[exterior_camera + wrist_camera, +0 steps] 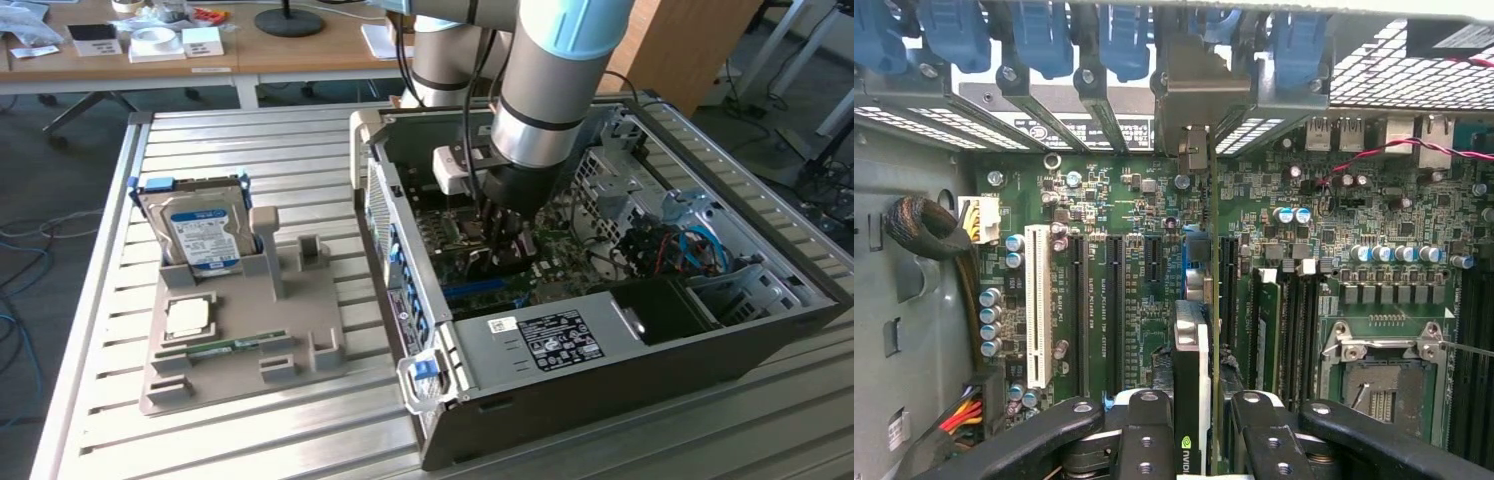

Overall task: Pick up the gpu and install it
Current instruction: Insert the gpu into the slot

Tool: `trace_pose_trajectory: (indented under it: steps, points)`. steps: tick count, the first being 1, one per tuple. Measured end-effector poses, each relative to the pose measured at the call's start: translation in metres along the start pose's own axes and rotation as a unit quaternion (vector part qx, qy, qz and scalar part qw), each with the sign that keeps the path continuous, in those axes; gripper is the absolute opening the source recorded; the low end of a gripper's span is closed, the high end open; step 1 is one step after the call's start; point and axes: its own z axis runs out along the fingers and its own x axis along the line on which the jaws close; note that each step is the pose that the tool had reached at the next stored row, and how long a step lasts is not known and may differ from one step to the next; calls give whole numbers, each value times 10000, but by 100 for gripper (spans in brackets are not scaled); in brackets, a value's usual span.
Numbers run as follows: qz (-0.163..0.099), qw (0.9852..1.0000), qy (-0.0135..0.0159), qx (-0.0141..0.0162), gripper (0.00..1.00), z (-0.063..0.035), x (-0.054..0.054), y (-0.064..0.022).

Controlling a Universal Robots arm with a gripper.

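1. One gpu [1192,350], a thin flat card with a grey metal bracket, is standing edge-on over the green motherboard [1114,190] inside the open case [747,330].
2. One gripper [1200,420] is clamping it between two black fingers [1144,430].
3. At the exterior view's left, one grey plastic tray [314,350] is holding one silver hard drive [200,235], one square CPU [187,318] and one slim green RAM stick [238,346].
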Motion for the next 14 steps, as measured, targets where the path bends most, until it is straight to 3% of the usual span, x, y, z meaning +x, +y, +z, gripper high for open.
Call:
trace_pose_trajectory:
  steps: [14]
  points:
    - [0,10000,0,0,27,14,1,0]
